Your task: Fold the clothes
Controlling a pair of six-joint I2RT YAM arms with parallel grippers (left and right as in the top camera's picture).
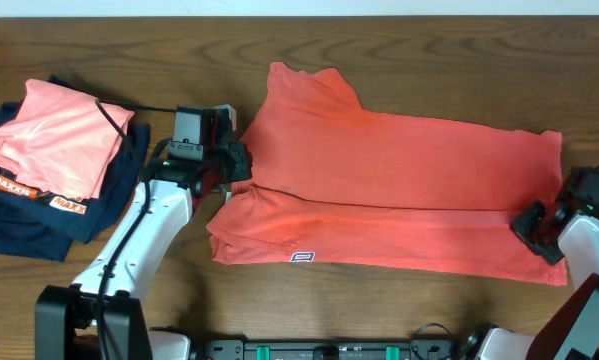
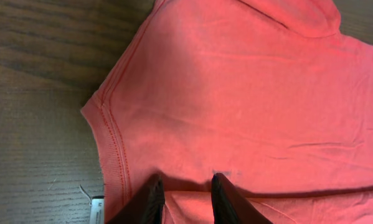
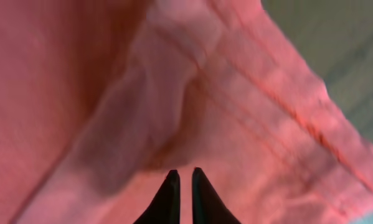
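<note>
I see the coral-red t-shirt (image 1: 399, 170) lying flat across the middle and right of the wooden table (image 1: 429, 50), with no chest lettering showing; its near long edge is folded up over the body, so a straight crease runs left to right; a small white hem patch (image 1: 301, 257) sits on that folded strip, towards its left end.

My left gripper (image 1: 231, 165) is at the shirt's left edge, right where the folded layer meets the layer beneath; through the left wrist camera its two dark fingers (image 2: 155, 200) stand partly apart above the red cloth, so I read that claw as not yet holding the t-shirt; just ahead of them a stitched sleeve hem (image 2: 111, 143) curves over the bare wood.

My right gripper (image 1: 532, 225) is at the shirt's far right end, over its edge; in the right wrist view its fingertips (image 3: 169, 190) are drawn together with only a sliver between them, so the claw is closed; creases in the fabric run towards the tips, but I cannot tell whether any cloth is caught there; the view is blurred.

Well apart on the left lies a folded salmon-pink garment (image 1: 59, 135), on top of navy garments (image 1: 39, 225) with orange-and-white print.
</note>
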